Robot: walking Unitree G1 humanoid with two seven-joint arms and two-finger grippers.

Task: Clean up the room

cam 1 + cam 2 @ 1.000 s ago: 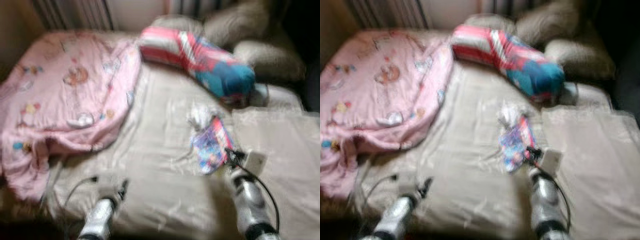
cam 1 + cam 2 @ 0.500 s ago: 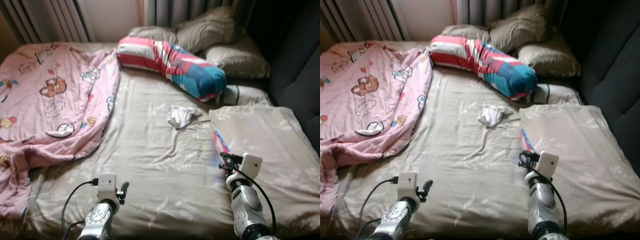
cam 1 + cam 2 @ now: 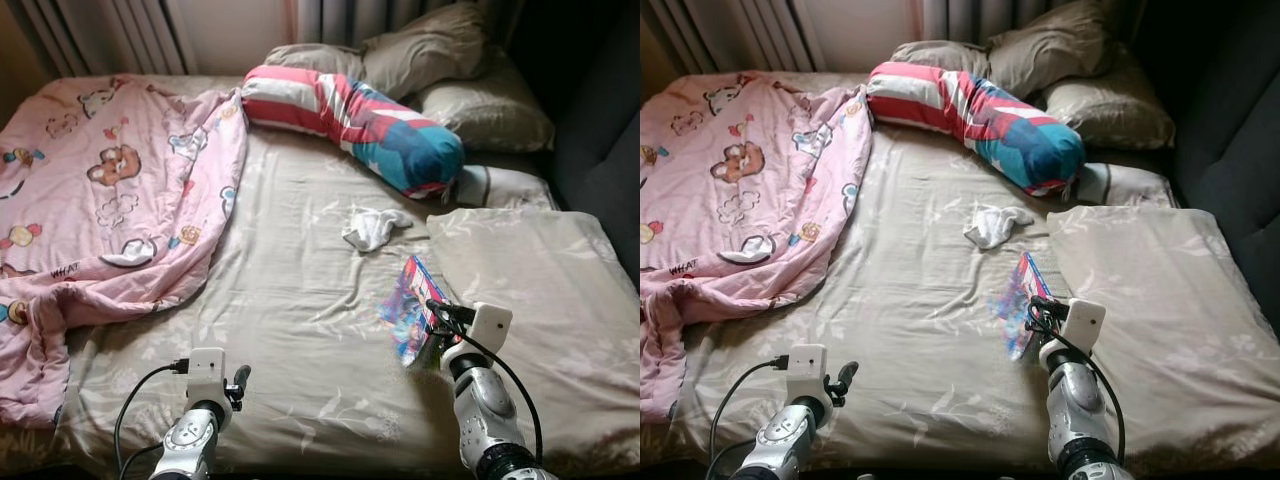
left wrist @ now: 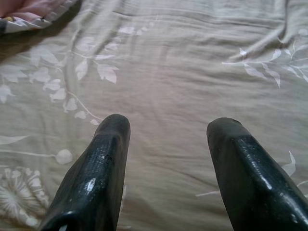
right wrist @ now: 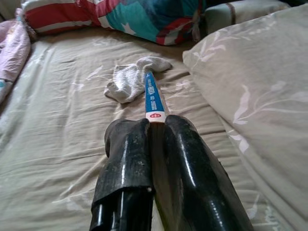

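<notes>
Left eye view: the bed (image 3: 300, 300) takes up most of the frame, its beige leaf-patterned sheet bare through the centre and lower middle. A pink blanket (image 3: 100, 190) with cartoon bears lies bunched over the left side, its edge running from upper centre down to the lower left; some small dark lettering sits near that edge and reads "WHAT". A striped red, white and blue bolster (image 3: 360, 120) lies across the upper centre, with beige pillows (image 3: 440, 60) behind it at upper right. A crumpled white sock (image 3: 372, 228) rests on the sheet right of centre. A beige duvet (image 3: 540, 290) covers the right side. At lower right the right gripper (image 3: 432, 318) pinches a thin colourful book (image 3: 408, 308), tilted up off the sheet just beside the duvet's edge. At lower left the left gripper (image 3: 240, 380) hovers over bare sheet near the bed's front edge.

Left wrist view: the left gripper's fingers (image 4: 96, 168) are spread apart above the sheet, with a corner of the pink blanket at upper left.

Right wrist view: the right gripper's fingers (image 5: 130, 168) are pressed on the book seen edge-on; its blue spine carries white print and a red round mark, too small to read. The sock lies just beyond the book's far end, and the duvet rises at right.
</notes>
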